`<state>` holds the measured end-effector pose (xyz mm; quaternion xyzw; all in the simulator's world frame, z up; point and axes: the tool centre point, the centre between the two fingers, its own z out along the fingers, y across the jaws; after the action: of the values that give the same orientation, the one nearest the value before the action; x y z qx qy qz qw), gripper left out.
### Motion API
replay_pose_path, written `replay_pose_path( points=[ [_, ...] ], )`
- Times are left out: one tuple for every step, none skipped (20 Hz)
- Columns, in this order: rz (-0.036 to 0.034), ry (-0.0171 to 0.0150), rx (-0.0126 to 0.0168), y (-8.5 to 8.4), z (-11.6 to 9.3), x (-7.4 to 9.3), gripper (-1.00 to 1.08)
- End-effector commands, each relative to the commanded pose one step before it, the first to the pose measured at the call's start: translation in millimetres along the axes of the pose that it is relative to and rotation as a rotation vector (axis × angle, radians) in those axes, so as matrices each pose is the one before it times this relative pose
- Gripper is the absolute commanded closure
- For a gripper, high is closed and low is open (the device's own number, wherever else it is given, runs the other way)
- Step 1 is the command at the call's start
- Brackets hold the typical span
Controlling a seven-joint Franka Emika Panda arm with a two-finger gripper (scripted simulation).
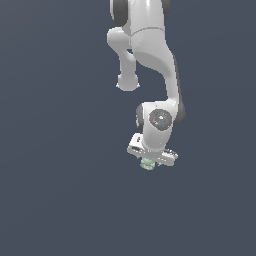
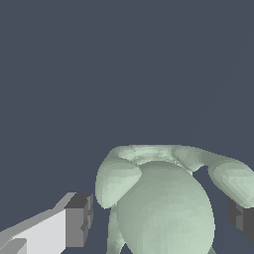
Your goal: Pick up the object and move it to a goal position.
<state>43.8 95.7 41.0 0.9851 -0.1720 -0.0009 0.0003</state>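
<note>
The object (image 2: 163, 208) is a pale mint-green lumpy figurine with a round body and ear-like lobes. It fills the space between my gripper's (image 2: 158, 221) two fingers in the wrist view. One grey fingertip (image 2: 78, 221) stands a narrow gap away from a lobe. The other fingertip (image 2: 242, 218) is partly covered by the opposite lobe. The jaws are apart, one on each side of the figurine. In the exterior view the object (image 1: 147, 165) shows as a tiny green lump just under the gripper (image 1: 148, 161) and the white hand.
A plain dark blue-grey ground (image 1: 60, 200) lies all around with no other objects in view. The white arm (image 1: 150, 45) reaches down from the top of the exterior view.
</note>
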Motion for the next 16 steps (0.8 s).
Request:
replay_pose_path(
  points=[
    [0.00021, 0.00166, 0.00087, -0.66, 1.68, 1.21, -0.92],
    [0.00000, 0.00000, 0.00000, -0.07, -0.18, 0.15, -0.92],
    [0.00000, 0.00000, 0.00000, 0.00, 0.00, 0.00, 1.08],
    [0.00000, 0.00000, 0.00000, 0.00, 0.00, 0.00, 1.08],
    [0.00000, 0.00000, 0.00000, 0.00, 0.00, 0.00, 1.08],
    [0.00000, 0.00000, 0.00000, 0.00, 0.00, 0.00, 1.08],
    [0.00000, 0.00000, 0.00000, 0.00, 0.00, 0.00, 1.08],
    [0.00000, 0.00000, 0.00000, 0.00, 0.00, 0.00, 1.08],
    [0.00000, 0.00000, 0.00000, 0.00, 0.00, 0.00, 1.08],
    [0.00000, 0.00000, 0.00000, 0.00, 0.00, 0.00, 1.08],
    [0.00000, 0.00000, 0.00000, 0.00, 0.00, 0.00, 1.08],
    [0.00000, 0.00000, 0.00000, 0.00, 0.00, 0.00, 1.08],
    [0.00000, 0.00000, 0.00000, 0.01, -0.04, -0.09, 1.08],
    [0.00000, 0.00000, 0.00000, -0.33, -0.34, -0.17, 1.08],
    [0.00000, 0.00000, 0.00000, -0.99, -1.01, -0.52, 1.08],
    [0.00000, 0.00000, 0.00000, -1.66, -1.70, -0.87, 1.08]
  ],
)
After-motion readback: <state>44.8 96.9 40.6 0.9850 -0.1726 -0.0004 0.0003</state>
